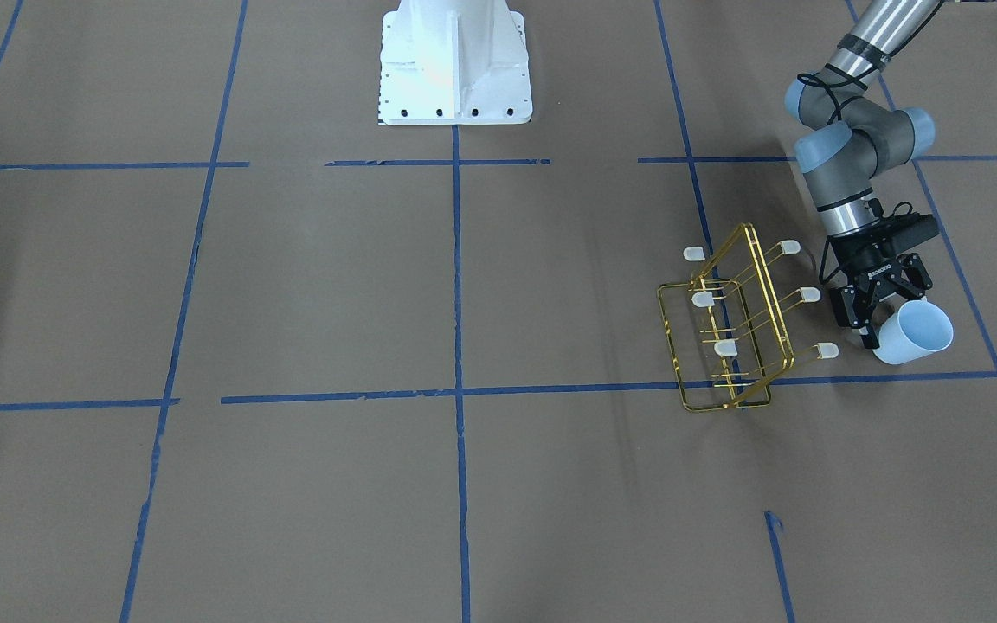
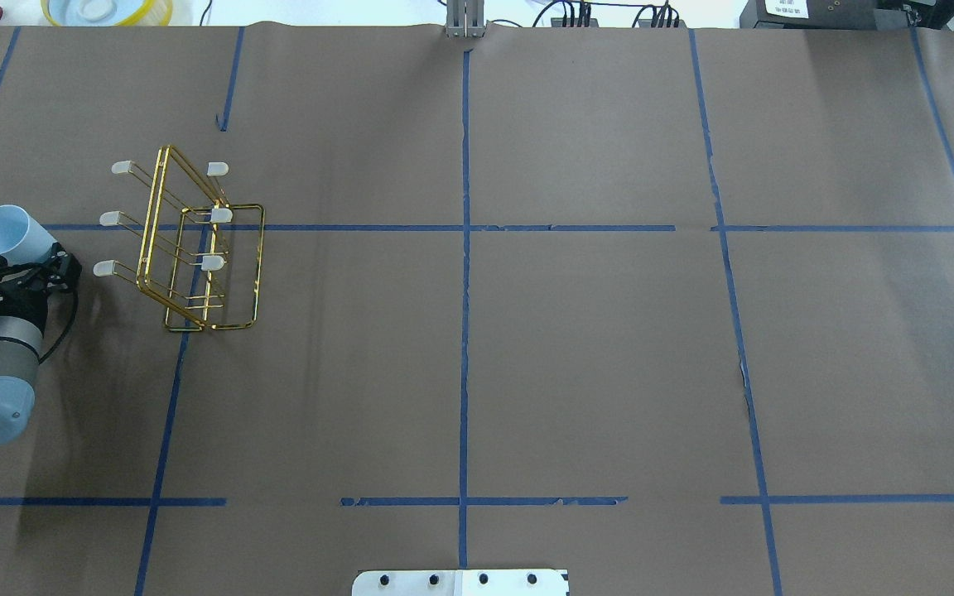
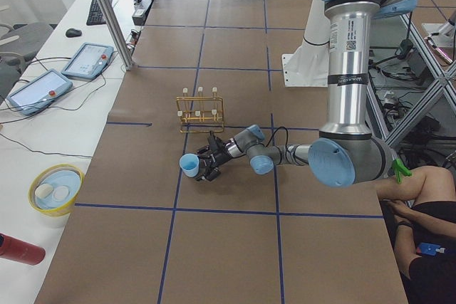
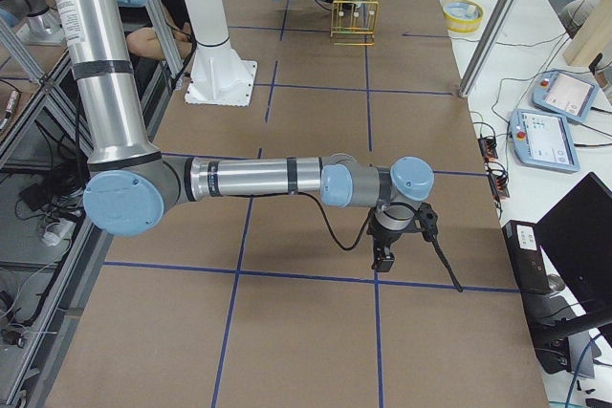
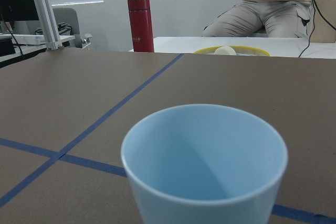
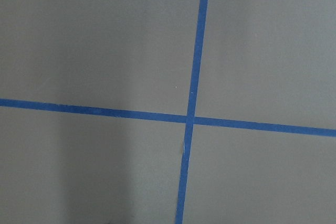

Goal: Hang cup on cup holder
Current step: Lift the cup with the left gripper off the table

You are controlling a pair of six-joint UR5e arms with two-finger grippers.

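Note:
My left gripper is open around the base of the pale blue cup, which lies on its side on the table, mouth pointing away from the arm. The cup also shows in the overhead view and fills the bottom of the left wrist view. The gold wire cup holder stands upright on the table beside the cup, its capped prongs pointing toward the gripper. It also shows in the overhead view. My right gripper shows only in the exterior right view, far from both; I cannot tell its state.
The white robot base stands at the table's middle edge. A yellow bowl and a red bottle sit on the white side table beyond the table's left end. A seated person is behind them.

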